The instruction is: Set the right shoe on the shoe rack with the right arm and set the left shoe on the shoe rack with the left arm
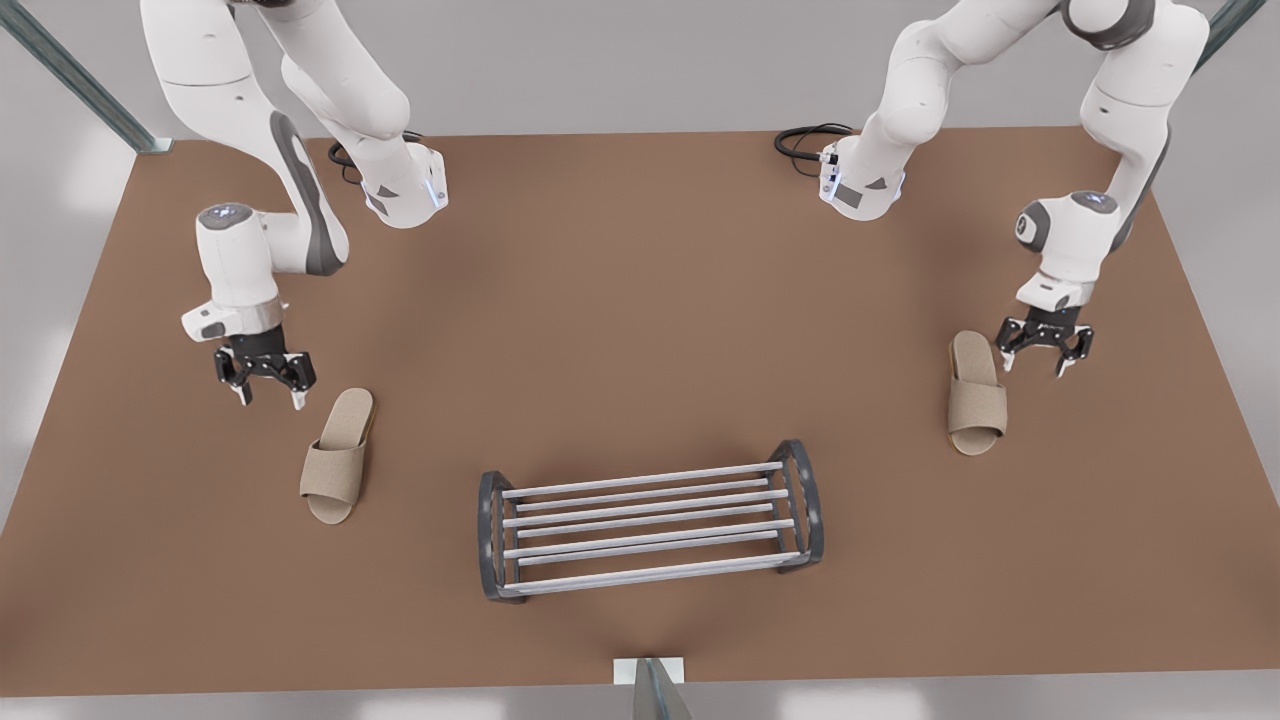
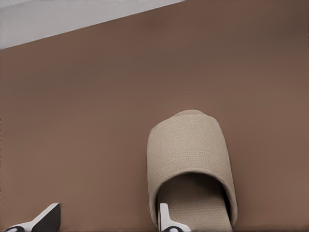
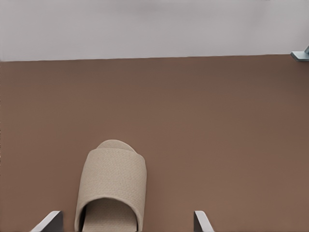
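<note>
The left shoe (image 1: 976,392), a beige slipper, lies flat on the table at the front view's right. My left gripper (image 1: 1035,368) hangs open just right of its heel. In the left wrist view one fingertip (image 2: 164,212) sits over the heel of the left shoe (image 2: 189,154), and the left gripper (image 2: 108,210) holds nothing. The right shoe (image 1: 338,456) lies at the front view's left. My right gripper (image 1: 270,400) stands open beside its heel, holding nothing. The right wrist view shows the right shoe (image 3: 112,186) ahead of the right gripper (image 3: 127,215). The shoe rack (image 1: 650,532) stands bare between the shoes.
The brown table (image 1: 640,300) spans the scene. A metal post (image 1: 650,690) stands at its near edge, and another post foot (image 3: 300,55) sits at a table corner. Black cables (image 1: 805,140) lie by the arm bases at the far side.
</note>
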You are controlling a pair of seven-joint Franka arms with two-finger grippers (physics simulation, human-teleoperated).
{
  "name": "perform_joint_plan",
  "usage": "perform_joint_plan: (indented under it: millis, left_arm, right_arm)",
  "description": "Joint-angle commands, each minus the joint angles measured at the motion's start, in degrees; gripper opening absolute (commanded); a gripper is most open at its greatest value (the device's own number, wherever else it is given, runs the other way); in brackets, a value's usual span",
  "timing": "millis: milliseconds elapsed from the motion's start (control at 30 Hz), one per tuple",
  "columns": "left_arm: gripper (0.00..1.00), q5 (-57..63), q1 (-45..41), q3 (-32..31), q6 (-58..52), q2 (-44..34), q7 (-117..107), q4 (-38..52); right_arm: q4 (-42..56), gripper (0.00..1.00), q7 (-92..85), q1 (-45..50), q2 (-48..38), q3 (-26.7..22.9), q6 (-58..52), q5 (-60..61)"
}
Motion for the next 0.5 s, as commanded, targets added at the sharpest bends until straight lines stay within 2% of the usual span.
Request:
perform_joint_plan:
  millis: [0,133,267,300,467]
  left_arm:
    - [1.0,2.59,0.42,-0.95,0.71,1.19,2.92,0.28]
    - [0.99,0.21,0.24,-4.03,0.71,1.1,-6.84,0.99]
    - [0.99,-7.26,-0.11,-3.94,0.71,1.89,-7.72,0.64]
    - [0.99,-7.44,-0.55,-3.94,0.71,2.51,-13.95,0.11]
    - [0.99,-6.73,0.42,-3.94,0.8,7.25,-14.4,0.11]
  right_arm:
    - [0.8,1.0,-5.96,2.1,2.57,0.04,9.59,-1.64]
    - [2.73,1.0,-6.14,0.25,5.57,0.13,9.59,-5.6]
    - [4.84,1.0,-6.14,1.3,8.82,0.92,9.59,-5.6]
    - [5.46,1.0,-6.05,1.57,9.7,0.92,9.59,-5.51]
    - [9.59,1.0,-6.31,1.31,15.32,0.92,9.59,-5.78]
